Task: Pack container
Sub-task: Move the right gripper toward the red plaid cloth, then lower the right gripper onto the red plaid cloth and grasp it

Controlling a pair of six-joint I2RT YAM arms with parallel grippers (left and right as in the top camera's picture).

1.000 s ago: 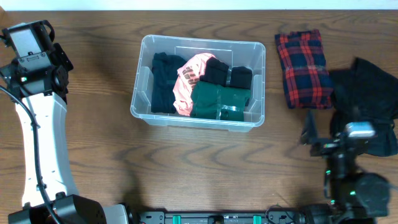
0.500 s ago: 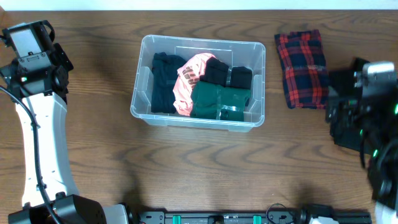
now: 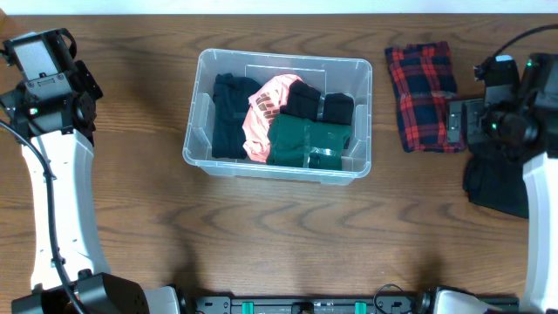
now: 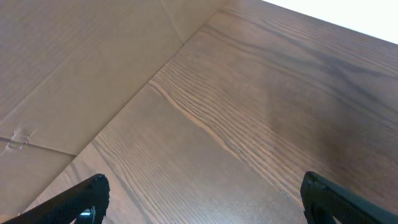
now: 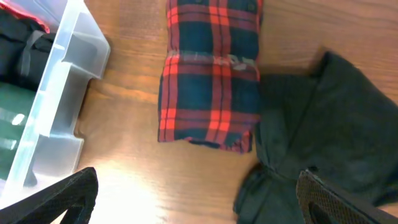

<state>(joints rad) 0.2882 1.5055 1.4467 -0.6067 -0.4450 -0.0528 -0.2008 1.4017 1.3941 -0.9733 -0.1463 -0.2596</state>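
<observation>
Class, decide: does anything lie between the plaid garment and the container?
Nothing visible does. Only bare table separates the plaid garment from the container, whose top is open, though clothes fill much of it.

Table (image 3: 279,227) is showing brown wood grain, smooth, with a faint sheen. Container (image 3: 199,113) is looking like clear glossy plastic, catching light on its rim. Folded clothes (image 3: 288,122) inside are reading as soft matt cloth. Plaid shirt (image 3: 425,85) is showing woven cloth. Dark garment (image 3: 497,179) beside it is looking matt and crumpled. Left arm (image 3: 61,201) is wearing a smooth white plastic shell. Board (image 4: 74,68) is looking like creased tan cardboard.
</observation>
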